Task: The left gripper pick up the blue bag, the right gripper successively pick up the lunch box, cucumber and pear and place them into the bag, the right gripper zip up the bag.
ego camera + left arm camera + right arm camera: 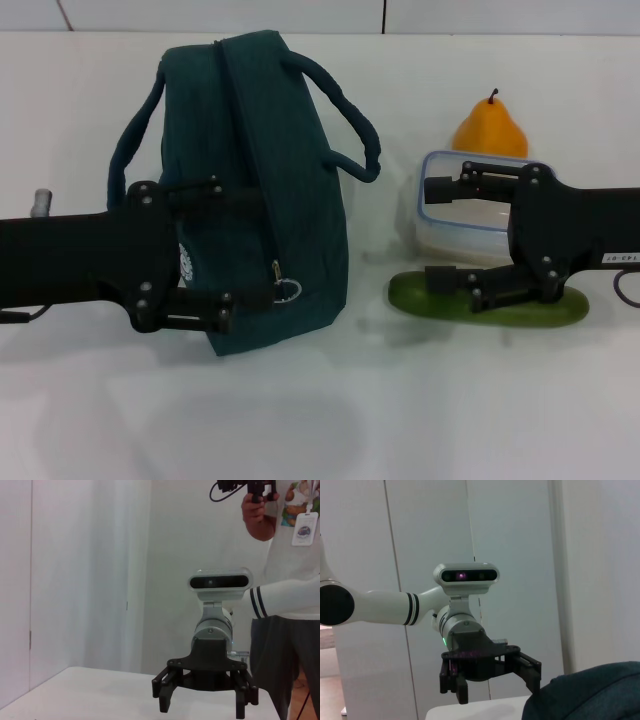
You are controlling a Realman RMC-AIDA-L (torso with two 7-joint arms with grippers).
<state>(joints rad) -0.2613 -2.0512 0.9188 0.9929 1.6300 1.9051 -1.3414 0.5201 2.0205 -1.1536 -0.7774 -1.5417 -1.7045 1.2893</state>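
The left gripper covers part of the blue bag, leaving its round white logo in view between the fingers. Right of the bag, the right gripper overlaps the lunch box and the cucumber. The lunch box hides the pear's base.

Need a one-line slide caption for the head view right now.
Both open grippers, left gripper at the zipped blue bag, right gripper over lunch box and cucumber; pear behind.

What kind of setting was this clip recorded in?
Probably a lab or robot data-collection room: a plain white table, bare white wall panels, and a person with a badge standing beside the table holding up a camera rig.
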